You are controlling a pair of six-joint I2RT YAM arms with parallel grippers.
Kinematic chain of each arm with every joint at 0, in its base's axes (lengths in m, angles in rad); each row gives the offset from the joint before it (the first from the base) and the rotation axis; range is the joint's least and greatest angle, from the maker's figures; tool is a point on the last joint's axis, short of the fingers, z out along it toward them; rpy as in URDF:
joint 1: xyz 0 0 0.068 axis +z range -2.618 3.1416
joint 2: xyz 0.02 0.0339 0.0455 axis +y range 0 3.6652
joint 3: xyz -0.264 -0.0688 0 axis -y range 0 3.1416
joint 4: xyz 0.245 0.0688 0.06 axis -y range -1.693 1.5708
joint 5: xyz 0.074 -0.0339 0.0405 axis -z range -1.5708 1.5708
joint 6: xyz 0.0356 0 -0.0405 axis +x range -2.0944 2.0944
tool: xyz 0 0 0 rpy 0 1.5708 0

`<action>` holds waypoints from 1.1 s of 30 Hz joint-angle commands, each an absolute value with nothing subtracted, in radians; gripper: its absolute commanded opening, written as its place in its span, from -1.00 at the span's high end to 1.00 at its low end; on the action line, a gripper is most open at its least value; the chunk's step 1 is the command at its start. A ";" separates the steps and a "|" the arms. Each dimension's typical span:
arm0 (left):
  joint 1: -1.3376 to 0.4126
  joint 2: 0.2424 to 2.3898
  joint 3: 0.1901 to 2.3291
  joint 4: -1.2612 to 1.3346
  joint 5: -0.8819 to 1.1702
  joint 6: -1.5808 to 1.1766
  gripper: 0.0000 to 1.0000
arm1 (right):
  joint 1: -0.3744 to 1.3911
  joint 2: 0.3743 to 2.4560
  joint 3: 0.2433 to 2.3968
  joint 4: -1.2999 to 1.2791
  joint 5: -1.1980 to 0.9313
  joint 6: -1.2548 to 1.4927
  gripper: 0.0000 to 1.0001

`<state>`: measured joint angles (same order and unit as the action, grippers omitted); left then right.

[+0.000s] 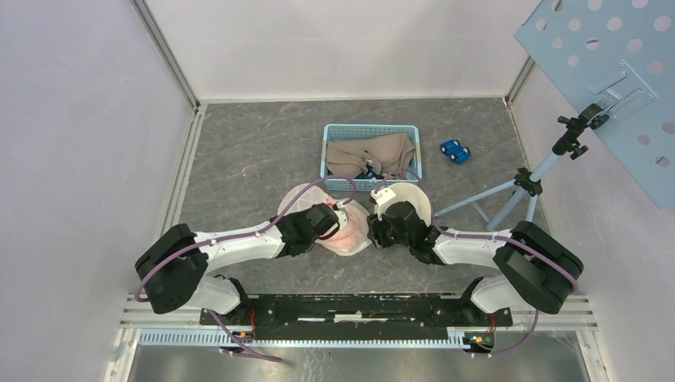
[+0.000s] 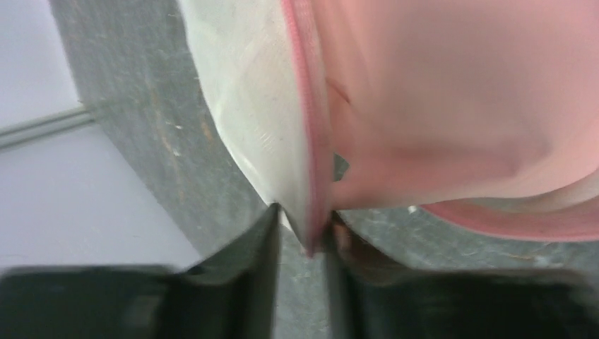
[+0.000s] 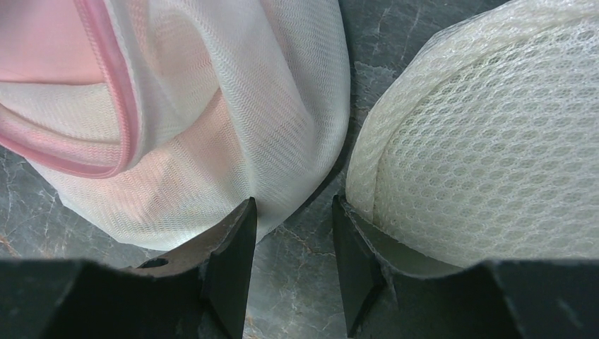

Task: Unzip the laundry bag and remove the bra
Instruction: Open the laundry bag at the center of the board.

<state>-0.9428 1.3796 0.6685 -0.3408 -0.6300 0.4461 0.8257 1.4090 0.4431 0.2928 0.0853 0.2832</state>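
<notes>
Laundry bag (image 3: 268, 106): white fine mesh with a pink trim (image 3: 116, 106), lying on the grey table (image 1: 263, 143) at mid-table, between the 2 grippers and just in front of the basket.
Bra: a smooth pink fabric (image 2: 459, 92) shows at the bag's pink-edged opening; it appears to be the bra, and most of it is inside the bag.
Left gripper (image 2: 302, 215): the 2 fingers are pressed onto the bag's edge, and white mesh and pink trim fill the narrow gap between them.
Right gripper (image 3: 294, 205): fingers spread, bare table showing between them; 1 fingertip touches the bag's mesh and the other touches the white dome.
White dome (image 3: 494, 141): a padded honeycomb-mesh shell just beside the bag on its right; I cannot tell whether it is joined to the bag.
Basket (image 1: 326, 151): light blue, behind the bag, holding a crumpled beige cloth (image 1: 358, 153).
Toy car (image 1: 455, 150): blue, on the table right of the basket, apart from it.
Tripod (image 1: 509, 195): pale blue legs at the table's right side, under a perforated panel (image 1: 605, 79).
</notes>
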 commanded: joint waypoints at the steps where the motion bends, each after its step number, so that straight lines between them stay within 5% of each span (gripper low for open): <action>1: -0.938 1.332 0.749 -0.378 -0.716 0.479 0.60 | 0.804 1.393 0.460 0.266 0.120 0.250 0.01; 4: -0.946 1.262 0.835 -0.531 -0.660 0.434 0.94 | 0.803 1.393 0.463 0.268 0.117 0.249 0.01; 12: -0.975 1.346 1.115 -1.081 -0.385 0.257 0.95 | 0.802 1.378 0.476 0.260 0.114 0.242 0.01; 20: -0.957 1.424 1.357 -1.318 -0.149 0.116 0.95 | 0.802 1.363 0.487 0.234 0.128 0.222 0.00; 33: -0.759 1.645 1.379 -1.227 -0.081 0.119 0.95 | 0.801 1.332 0.533 0.192 0.136 0.186 -0.07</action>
<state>-0.8177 1.6108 1.3602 -1.2667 -0.0967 0.1513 0.8139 1.3678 0.4797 0.2062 0.0891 0.2241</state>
